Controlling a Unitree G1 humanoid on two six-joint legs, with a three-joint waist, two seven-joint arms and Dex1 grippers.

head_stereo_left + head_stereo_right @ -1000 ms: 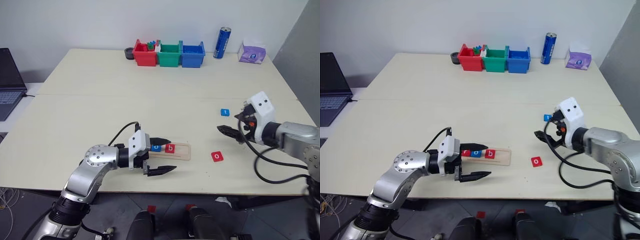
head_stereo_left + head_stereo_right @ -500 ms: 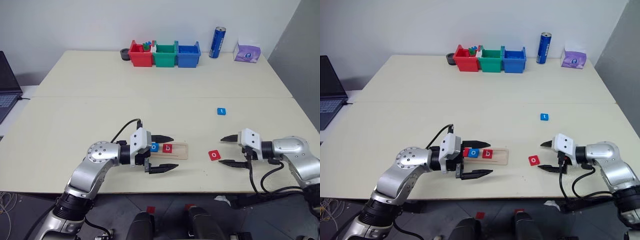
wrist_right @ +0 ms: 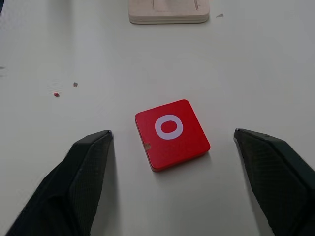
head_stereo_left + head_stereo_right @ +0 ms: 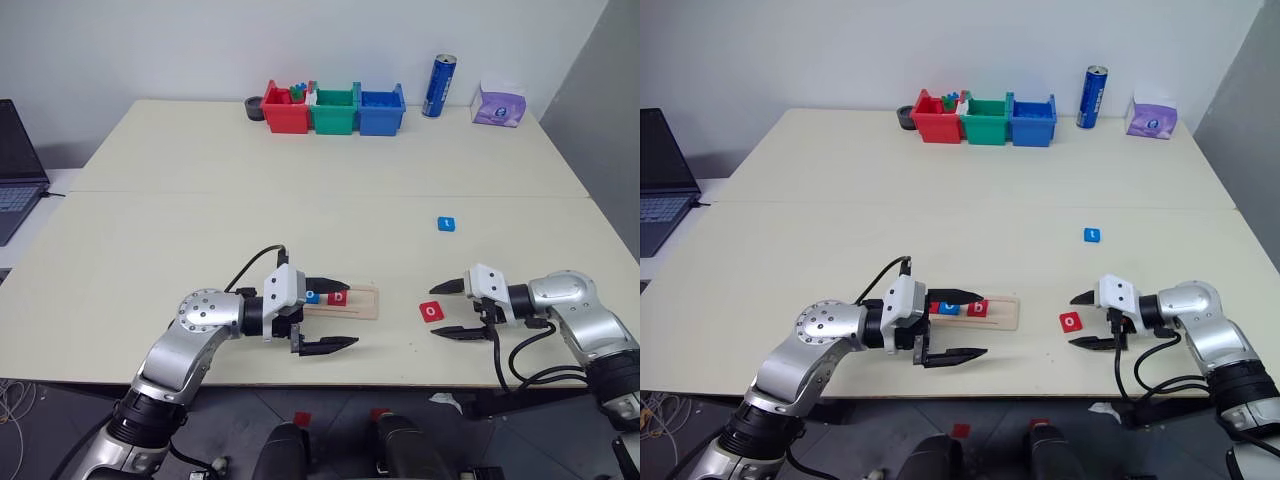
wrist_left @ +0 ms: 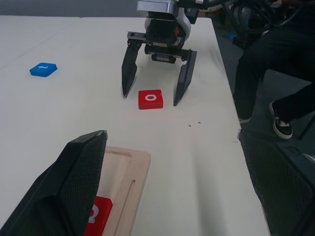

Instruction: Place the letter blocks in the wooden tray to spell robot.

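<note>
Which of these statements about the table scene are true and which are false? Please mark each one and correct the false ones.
1. The red o block lies between the open fingers of the right end effector. True.
2. The blue t block already sits in the wooden tray. False: it lies on the bare table, away from the tray.
3. The left end effector is shut on a block. False: it is open and holds nothing, beside the tray.
4. The red o block is lifted off the table. False: it lies flat on the tabletop.
5. A red b block sits in the tray. True.
</note>
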